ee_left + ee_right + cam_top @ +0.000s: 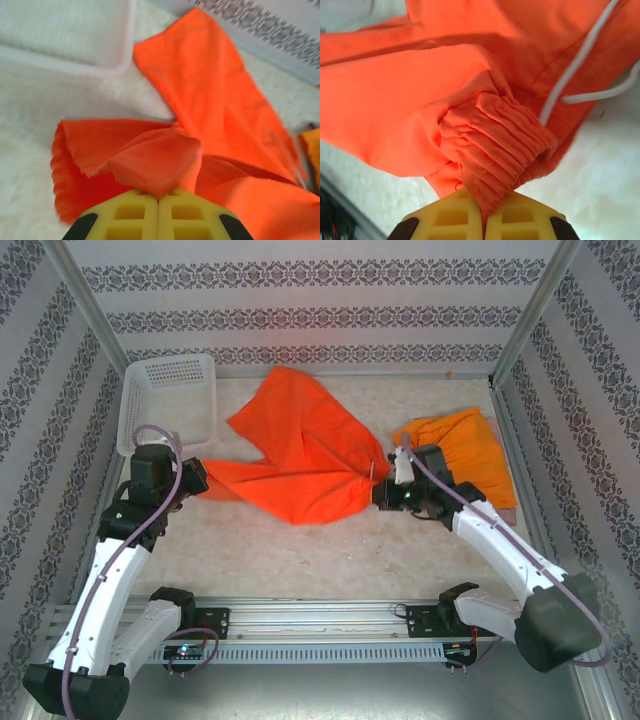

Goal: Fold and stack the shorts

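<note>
Stretched across the table (300, 550) at frame centre, orange shorts (300, 465), leg hem gripped by fully closed left pincer (192, 480), waistband by fully closed right pincer (382, 495); seemingly flattening before the fold, next needing an even, matched pull.

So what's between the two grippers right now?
The bright orange shorts span that stretch in the top view: the left gripper pinches one end, the right gripper the waistband.

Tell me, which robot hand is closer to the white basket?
Left. The left gripper sits close beside the white basket, pinching the orange shorts' leg. The right gripper is across the table, pinching their waistband.
</note>
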